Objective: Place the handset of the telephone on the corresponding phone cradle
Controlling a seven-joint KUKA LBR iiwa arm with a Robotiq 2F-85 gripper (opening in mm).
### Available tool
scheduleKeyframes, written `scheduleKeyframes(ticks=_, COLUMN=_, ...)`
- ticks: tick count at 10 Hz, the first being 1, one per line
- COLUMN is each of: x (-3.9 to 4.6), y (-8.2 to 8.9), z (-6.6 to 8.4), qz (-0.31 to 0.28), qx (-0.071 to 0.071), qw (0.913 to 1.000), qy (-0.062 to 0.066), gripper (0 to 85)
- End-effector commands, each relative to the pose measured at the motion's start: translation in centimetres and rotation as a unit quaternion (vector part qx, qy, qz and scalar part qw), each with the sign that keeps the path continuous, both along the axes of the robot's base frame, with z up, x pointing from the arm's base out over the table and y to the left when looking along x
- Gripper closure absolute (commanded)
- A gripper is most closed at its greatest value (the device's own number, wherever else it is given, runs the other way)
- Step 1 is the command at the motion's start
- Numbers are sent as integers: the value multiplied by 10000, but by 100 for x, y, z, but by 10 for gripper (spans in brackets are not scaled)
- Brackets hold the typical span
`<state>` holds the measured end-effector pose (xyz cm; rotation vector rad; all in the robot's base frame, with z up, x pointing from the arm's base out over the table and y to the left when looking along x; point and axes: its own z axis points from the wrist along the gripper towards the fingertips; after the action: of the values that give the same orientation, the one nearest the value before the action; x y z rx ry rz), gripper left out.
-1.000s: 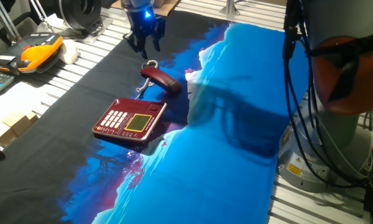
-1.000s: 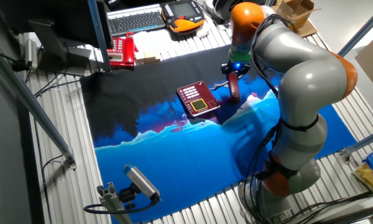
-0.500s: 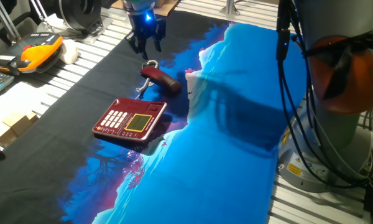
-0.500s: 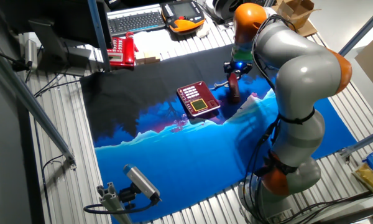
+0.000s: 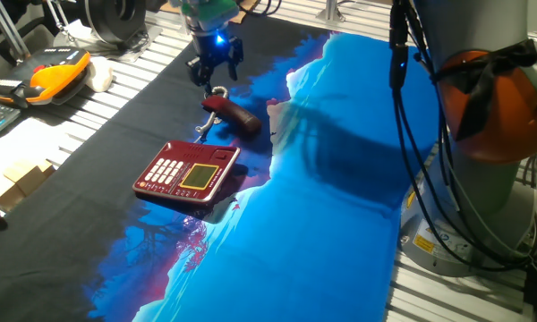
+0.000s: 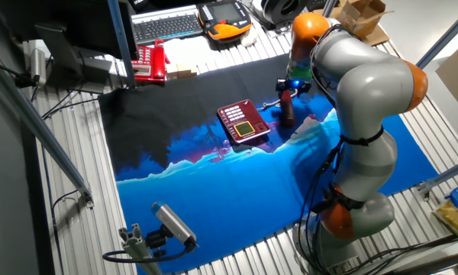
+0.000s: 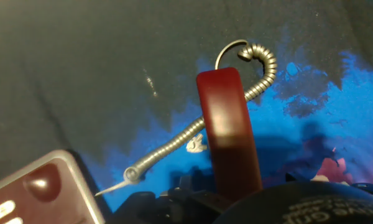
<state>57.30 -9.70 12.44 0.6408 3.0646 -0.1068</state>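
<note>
The dark red handset (image 5: 234, 114) lies on the black cloth just beyond the dark red telephone (image 5: 186, 170), with its pale coiled cord (image 5: 217, 92) curling at its far end. The phone cradle (image 5: 217, 154) is the phone's end nearest the handset. My gripper (image 5: 217, 70) hovers open and empty above the handset's far end, apart from it. In the other fixed view the gripper (image 6: 288, 85) is over the handset (image 6: 288, 111), beside the phone (image 6: 243, 122). The hand view shows the handset (image 7: 227, 134), its cord (image 7: 174, 144) and a phone corner (image 7: 46, 183).
A blue cloth (image 5: 340, 197) covers the table's right side. An orange-and-black gadget (image 5: 52, 73) lies at the left edge, also in the other fixed view (image 6: 225, 15) next to a keyboard (image 6: 168, 24). Small cardboard blocks (image 5: 22, 174) lie front left. My arm's base (image 6: 359, 214) stands close.
The gripper has turned about its axis and shifted slightly right and toward the handset. The arm's elbow has swung. Handset and phone have not moved.
</note>
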Motion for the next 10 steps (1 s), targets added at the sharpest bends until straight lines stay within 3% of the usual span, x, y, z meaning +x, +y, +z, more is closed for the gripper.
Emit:
scheduleKeyframes(ticks=1, x=-1, y=-25, z=-49, qz=-2, qx=23, qw=10000, qy=-1, gripper=170)
scheduleKeyframes(ticks=4, x=-28, y=-100, z=-173, qz=-39, qx=105, qw=9999, qy=-5, gripper=170)
scheduleKeyframes(ticks=6, x=-51, y=-130, z=-294, qz=-185, qx=72, qw=9998, qy=-24, gripper=170)
scheduleKeyframes(ticks=8, x=-66, y=-108, z=-428, qz=-402, qx=-69, qw=9991, qy=-107, gripper=170)
scheduleKeyframes(ticks=10, x=-71, y=-115, z=-500, qz=-424, qx=-42, qw=9990, qy=-120, gripper=170)
